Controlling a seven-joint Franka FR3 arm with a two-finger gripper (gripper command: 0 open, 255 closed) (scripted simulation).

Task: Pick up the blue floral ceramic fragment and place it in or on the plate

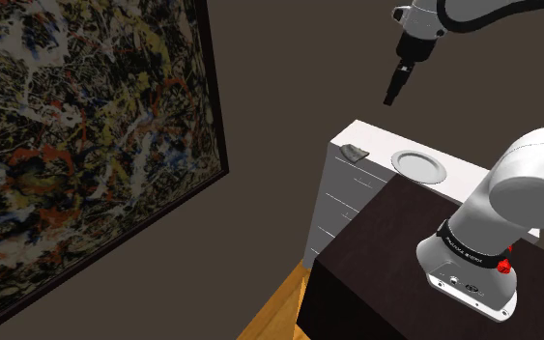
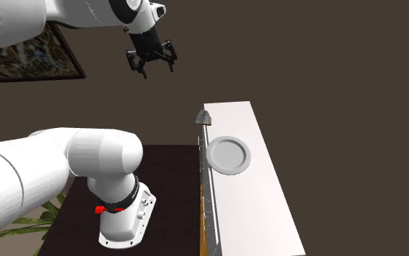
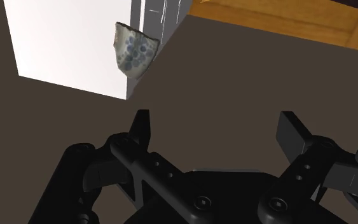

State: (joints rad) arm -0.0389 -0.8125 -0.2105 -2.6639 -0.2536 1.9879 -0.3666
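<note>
The ceramic fragment [image 1: 356,152] is a small grey shard with blue spots; it lies at the corner of the white dresser top [image 1: 376,140]. It shows in the second exterior view as a dark wedge [image 2: 204,118] and in the wrist view as a pale dotted triangle [image 3: 133,54]. A round grey plate [image 1: 418,165] [image 2: 229,154] rests on the same top, a short way from the shard. My black gripper [image 1: 392,97] [image 2: 150,68] [image 3: 215,130] hangs high in the air above and beside the dresser corner, open, with nothing between its fingers.
The dresser has drawers [image 1: 342,203] on its front and stands against a brown wall. A large splatter painting [image 1: 76,135] hangs at the shoulder view's left. The dark stand [image 1: 386,261] carries the arm's base. Wooden floor [image 1: 274,309] lies below.
</note>
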